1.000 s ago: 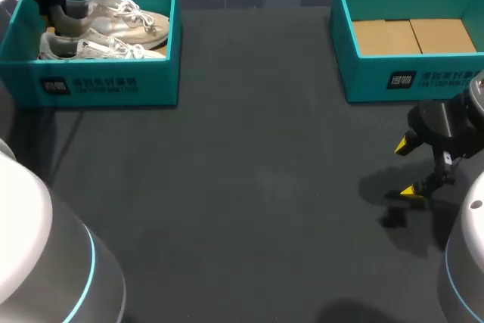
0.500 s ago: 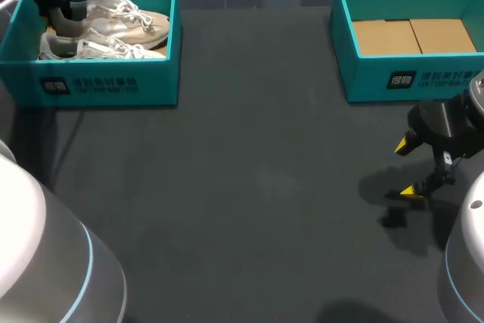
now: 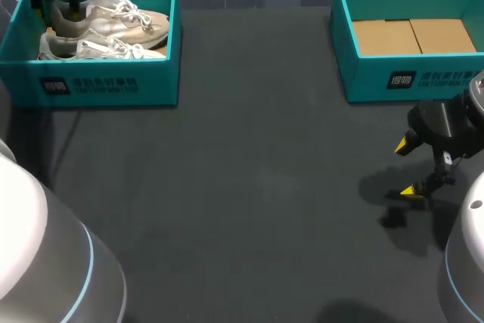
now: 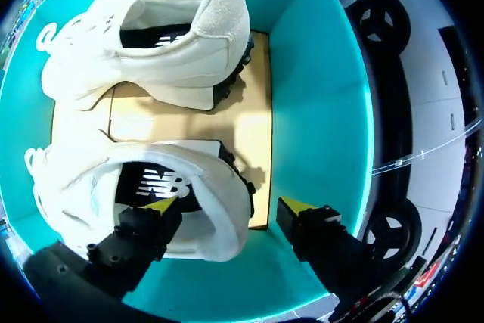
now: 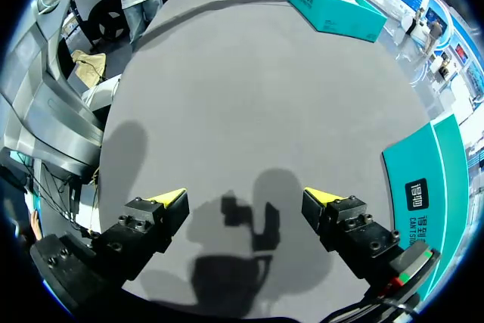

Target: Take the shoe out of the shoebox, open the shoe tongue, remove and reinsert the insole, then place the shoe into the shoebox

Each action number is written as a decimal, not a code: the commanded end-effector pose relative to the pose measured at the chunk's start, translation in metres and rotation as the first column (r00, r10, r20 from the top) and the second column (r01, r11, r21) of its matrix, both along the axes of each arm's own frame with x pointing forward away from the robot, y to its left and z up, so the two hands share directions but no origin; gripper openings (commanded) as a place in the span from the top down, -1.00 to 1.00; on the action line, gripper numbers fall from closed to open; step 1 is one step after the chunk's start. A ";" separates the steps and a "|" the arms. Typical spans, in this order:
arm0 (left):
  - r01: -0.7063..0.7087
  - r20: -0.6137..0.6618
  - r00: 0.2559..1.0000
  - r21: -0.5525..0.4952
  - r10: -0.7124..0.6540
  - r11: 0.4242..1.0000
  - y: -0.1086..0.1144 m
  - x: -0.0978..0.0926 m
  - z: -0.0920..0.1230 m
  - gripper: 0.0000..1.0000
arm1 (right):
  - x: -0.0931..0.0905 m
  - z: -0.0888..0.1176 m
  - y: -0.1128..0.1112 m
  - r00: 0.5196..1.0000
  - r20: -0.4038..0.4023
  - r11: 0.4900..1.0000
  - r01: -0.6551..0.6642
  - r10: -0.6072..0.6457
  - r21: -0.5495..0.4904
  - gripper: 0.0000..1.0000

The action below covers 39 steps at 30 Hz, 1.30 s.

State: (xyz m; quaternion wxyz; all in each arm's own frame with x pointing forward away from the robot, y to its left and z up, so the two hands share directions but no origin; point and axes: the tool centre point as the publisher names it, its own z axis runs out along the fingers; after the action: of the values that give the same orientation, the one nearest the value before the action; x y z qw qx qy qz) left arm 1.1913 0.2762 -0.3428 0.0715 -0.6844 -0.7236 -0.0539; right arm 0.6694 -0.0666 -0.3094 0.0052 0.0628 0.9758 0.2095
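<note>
Two pale sneakers lie side by side in the teal left shoebox (image 3: pixel 106 85), heels toward its left end. My left gripper (image 3: pixel 60 1) hangs open over the heel of the rear sneaker (image 3: pixel 125 20). In the left wrist view the left gripper (image 4: pixel 227 206) straddles that sneaker's (image 4: pixel 76 179) heel collar. One finger sits inside the shoe's mouth over the dark insole (image 4: pixel 162 183), the other stands apart behind the heel. The second sneaker (image 4: pixel 151 43) lies ahead of it. My right gripper (image 3: pixel 407 169) is open and empty, low over the table at the right.
A second teal shoebox (image 3: pixel 393 77) stands at the back right with only its cardboard floor (image 3: pixel 412 35) showing. It stands close beside the right gripper (image 5: pixel 246 196), as the teal wall (image 5: pixel 423 179) in the right wrist view. Dark tabletop (image 3: pixel 257 187) lies between the boxes.
My left gripper's fingers have spread apart off the rear sneaker's heel, and the gripper has risen slightly. The sneakers and my right arm stay as they were.
</note>
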 end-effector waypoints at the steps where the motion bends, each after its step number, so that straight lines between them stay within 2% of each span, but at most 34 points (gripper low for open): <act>1: 0.013 0.006 1.000 -0.021 -0.013 1.000 -0.002 -0.013 0.026 -1.00 | -0.002 0.000 0.000 1.000 0.002 1.000 0.001 -0.001 -0.001 -1.00; 6: 0.028 0.009 1.000 -0.065 -0.027 0.998 -0.009 -0.023 0.052 -1.00 | -0.002 0.000 0.000 1.000 0.002 1.000 0.001 -0.001 -0.001 -1.00; 11: 0.029 0.015 0.999 -0.091 -0.028 0.995 -0.012 -0.044 0.079 -1.00 | -0.002 0.000 0.000 1.000 0.002 1.000 0.001 -0.001 -0.001 -1.00; 25: -0.008 0.000 1.000 -0.087 0.008 0.996 -0.006 -0.104 0.109 -1.00 | -0.002 0.000 0.000 1.000 0.002 1.000 0.001 -0.001 -0.001 -1.00; 39: -0.008 0.000 1.000 -0.087 0.008 0.996 -0.006 -0.104 0.109 -1.00 | -0.002 0.000 0.000 1.000 0.002 1.000 0.001 -0.001 -0.001 -1.00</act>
State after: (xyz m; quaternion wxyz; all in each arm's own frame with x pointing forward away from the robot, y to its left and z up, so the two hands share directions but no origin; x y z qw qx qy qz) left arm 1.0917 0.2706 -0.2329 0.0494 -0.6831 -0.7285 -0.0138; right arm 0.6694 -0.0666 -0.3094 0.0052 0.0628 0.9758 0.2095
